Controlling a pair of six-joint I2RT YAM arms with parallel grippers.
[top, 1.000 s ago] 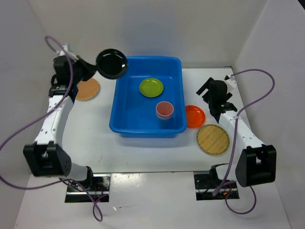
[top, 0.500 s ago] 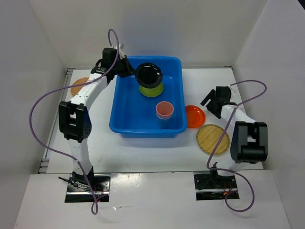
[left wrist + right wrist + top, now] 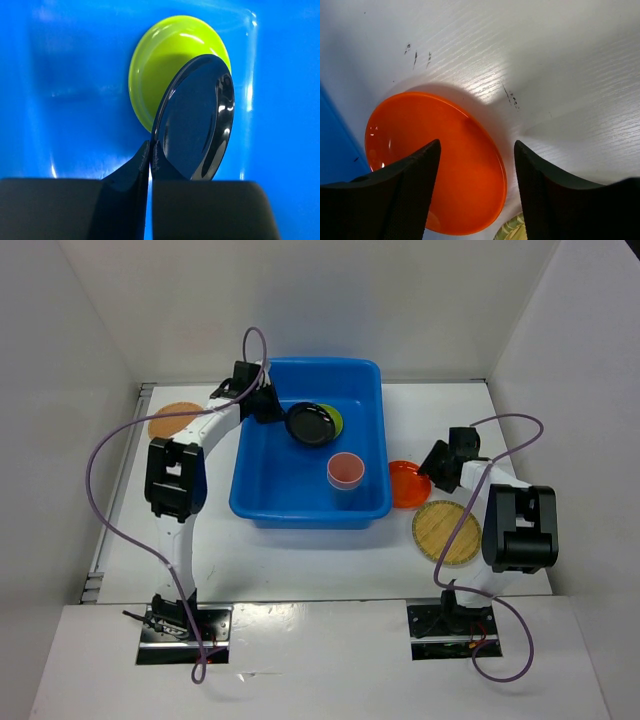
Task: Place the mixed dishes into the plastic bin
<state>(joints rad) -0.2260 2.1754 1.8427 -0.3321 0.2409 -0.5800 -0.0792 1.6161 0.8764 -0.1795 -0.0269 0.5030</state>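
My left gripper (image 3: 278,412) is shut on the rim of the black plate (image 3: 311,423), holding it inside the blue plastic bin (image 3: 262,475) just over the lime-green plate (image 3: 333,422). In the left wrist view the jaws (image 3: 151,150) pinch the black plate (image 3: 197,120) in front of the lime-green plate (image 3: 160,70). A pink cup (image 3: 346,471) stands in the bin. My right gripper (image 3: 437,462) is open, straddling the edge of the orange plate (image 3: 405,483), also seen in the right wrist view (image 3: 435,160). One tan plate (image 3: 446,532) lies front right, another (image 3: 174,421) far left.
White walls enclose the table on the left, back and right. Purple cables loop over both arms. The bin's right wall (image 3: 335,145) stands close beside the orange plate.
My left gripper has carried the black plate from outside the bin's far left corner into the bin and lowered it over the lime-green plate. My right gripper has come down to the orange plate.
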